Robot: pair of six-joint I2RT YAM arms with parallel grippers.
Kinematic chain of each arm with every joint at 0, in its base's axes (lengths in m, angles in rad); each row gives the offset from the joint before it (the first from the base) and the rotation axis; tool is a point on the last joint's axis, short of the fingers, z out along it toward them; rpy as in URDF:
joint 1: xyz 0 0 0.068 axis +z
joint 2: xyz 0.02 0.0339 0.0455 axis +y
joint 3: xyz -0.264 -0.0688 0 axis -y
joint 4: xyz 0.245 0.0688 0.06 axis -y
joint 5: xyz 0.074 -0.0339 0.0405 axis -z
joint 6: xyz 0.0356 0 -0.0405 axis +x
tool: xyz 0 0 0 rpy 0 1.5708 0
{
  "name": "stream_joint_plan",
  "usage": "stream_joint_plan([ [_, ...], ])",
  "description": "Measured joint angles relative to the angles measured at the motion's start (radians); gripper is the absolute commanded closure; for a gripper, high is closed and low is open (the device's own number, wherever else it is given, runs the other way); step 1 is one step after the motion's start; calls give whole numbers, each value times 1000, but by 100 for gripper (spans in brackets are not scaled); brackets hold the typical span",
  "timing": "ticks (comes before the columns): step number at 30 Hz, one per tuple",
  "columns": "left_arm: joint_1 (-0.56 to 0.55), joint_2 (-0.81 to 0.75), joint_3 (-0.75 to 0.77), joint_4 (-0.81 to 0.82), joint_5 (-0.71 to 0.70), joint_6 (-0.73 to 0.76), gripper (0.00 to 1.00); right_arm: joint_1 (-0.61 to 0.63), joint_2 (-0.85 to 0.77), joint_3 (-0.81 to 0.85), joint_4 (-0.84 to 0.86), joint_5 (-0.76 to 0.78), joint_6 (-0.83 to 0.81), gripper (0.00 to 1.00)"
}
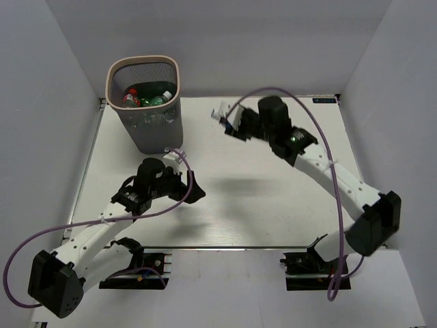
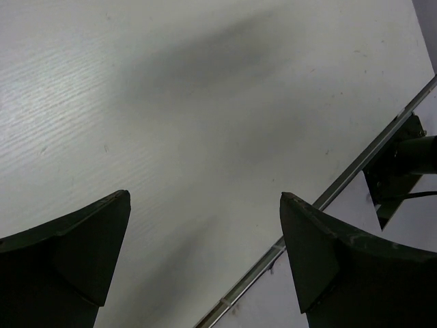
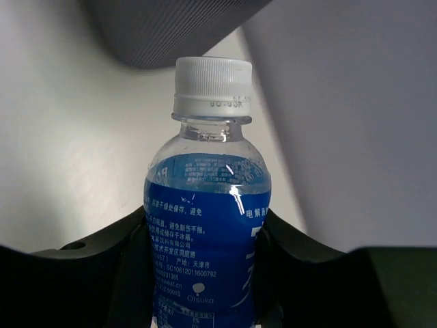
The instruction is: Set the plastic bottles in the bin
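The bin (image 1: 119, 113) stands at the table's far left, dark grey and ribbed with a pale rim; several bottles (image 1: 151, 99), green, red and clear, lie inside. My right gripper (image 1: 232, 121) is shut on a clear bottle with a blue label and white cap (image 3: 208, 225), held above the table to the right of the bin; the bottle (image 1: 222, 115) points toward the bin. The bin's ribbed wall (image 3: 164, 27) shows at the top of the right wrist view. My left gripper (image 1: 184, 179) is open and empty over bare table in front of the bin, its fingers (image 2: 75, 253) wide apart.
White walls enclose the table on the left, back and right. The table's near edge strip (image 2: 328, 198) and the arm base mounts (image 1: 136, 263) lie along the front. A purple cable (image 1: 300, 102) arcs above the right arm.
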Motion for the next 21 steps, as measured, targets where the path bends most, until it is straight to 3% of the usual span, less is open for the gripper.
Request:
stream_joint_plan([
  [6,0,-117,-48,-40,-24,-22,0,-8,274,434,163,-84,99,100],
  [13,0,-153,-60,-77,-31,-39,0,50,598,803,430,-240,204,100],
  [21,0,-214,-79,-120,-51,-58,0,113,765,829,856,-339,264,100],
])
